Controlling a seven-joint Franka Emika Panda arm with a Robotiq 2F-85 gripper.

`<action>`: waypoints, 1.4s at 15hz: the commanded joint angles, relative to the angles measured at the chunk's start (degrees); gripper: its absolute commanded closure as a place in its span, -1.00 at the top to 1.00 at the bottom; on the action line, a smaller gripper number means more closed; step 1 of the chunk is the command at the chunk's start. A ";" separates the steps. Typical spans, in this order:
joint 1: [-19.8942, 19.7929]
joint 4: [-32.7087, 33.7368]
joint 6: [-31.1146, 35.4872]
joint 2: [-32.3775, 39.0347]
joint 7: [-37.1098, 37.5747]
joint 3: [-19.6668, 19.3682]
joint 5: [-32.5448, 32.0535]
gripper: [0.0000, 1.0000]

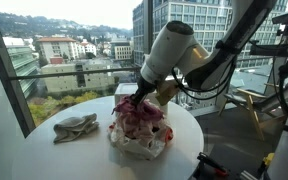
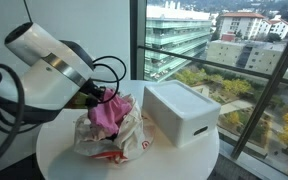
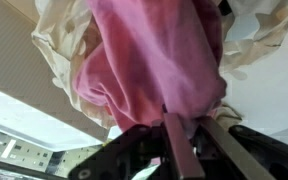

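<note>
Wrist view: gripper [image 3: 194, 130] pinched shut on pink cloth [image 3: 154, 60]; arm bent low over round table [image 2: 56, 158].

On my feeds, a round white table [image 1: 189, 128] stands close against floor-to-ceiling windows [image 1: 84, 25] with dark frames [image 1: 6, 75]. Soft, even daylight comes through the glass. Outside I see glass office blocks [image 2: 179, 35], a red-roofed building [image 2: 246, 22] and autumn trees [image 2: 229, 85]. Past the table's edge lies grey floor [image 1: 234, 140].
</note>
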 commanded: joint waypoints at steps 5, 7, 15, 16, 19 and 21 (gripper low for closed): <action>-2.65 5.79 3.24 9.76 0.26 -2.48 0.16 -0.72; -2.81 6.58 4.58 13.91 -0.59 -3.00 1.26 -0.72; -2.84 16.84 1.65 29.74 1.27 -3.01 1.74 -0.72; -2.98 18.27 1.04 32.33 1.26 -3.06 2.15 -0.72; -3.75 21.02 -0.33 38.20 0.35 -2.62 4.65 -0.72; -4.42 21.64 -0.25 39.62 -0.48 -2.10 6.29 -0.72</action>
